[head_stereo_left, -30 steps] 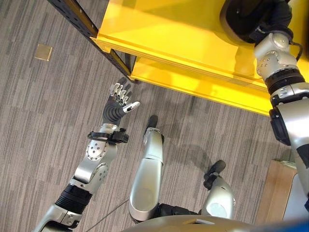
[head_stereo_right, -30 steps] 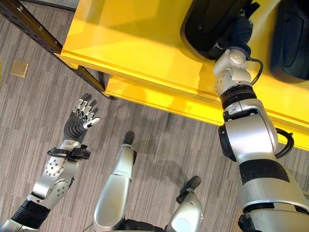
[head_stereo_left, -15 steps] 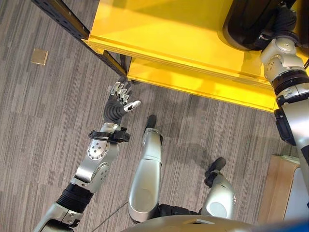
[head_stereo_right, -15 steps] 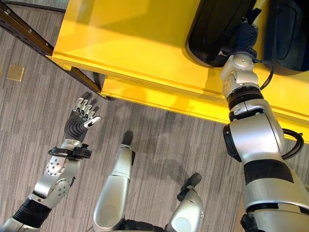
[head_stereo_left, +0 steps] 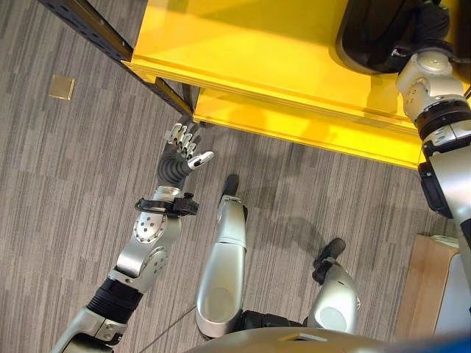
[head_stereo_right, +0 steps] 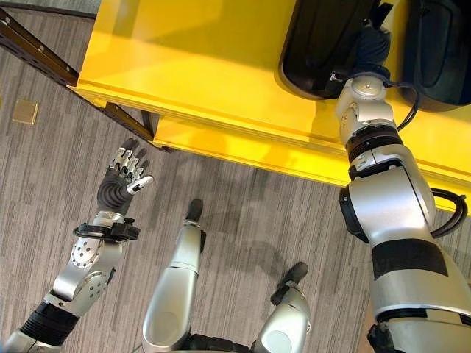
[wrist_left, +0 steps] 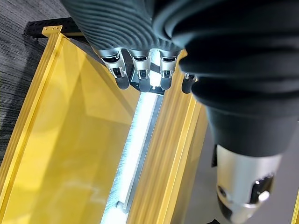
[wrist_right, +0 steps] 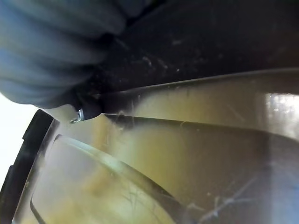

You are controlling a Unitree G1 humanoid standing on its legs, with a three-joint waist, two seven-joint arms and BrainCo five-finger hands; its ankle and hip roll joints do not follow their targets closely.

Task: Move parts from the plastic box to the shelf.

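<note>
A large glossy black part (head_stereo_right: 316,44) lies on the top tier of the yellow shelf (head_stereo_left: 250,44). My right arm reaches up over the shelf's front edge, and my right hand (head_stereo_right: 370,45) is against this part with its fingers hidden. In the right wrist view the dark cover (wrist_right: 51,46) sits tight against the part's shiny black surface (wrist_right: 187,154). A second black part (head_stereo_right: 441,44) lies to the right of it. My left hand (head_stereo_left: 176,158) hovers over the floor by the shelf's front-left corner, open and holding nothing, with its fingers (wrist_left: 140,74) straight.
A lower yellow tier (head_stereo_left: 294,129) juts out under the top one. The shelf's black perforated frame post (head_stereo_left: 88,26) runs off to the upper left. A small tan square (head_stereo_left: 61,86) lies on the grey carpet. A wooden box edge (head_stereo_left: 419,287) stands at the lower right.
The whole picture has shifted a little, so the camera moved. My right hand stays against the black part and my left hand keeps its open pose.
</note>
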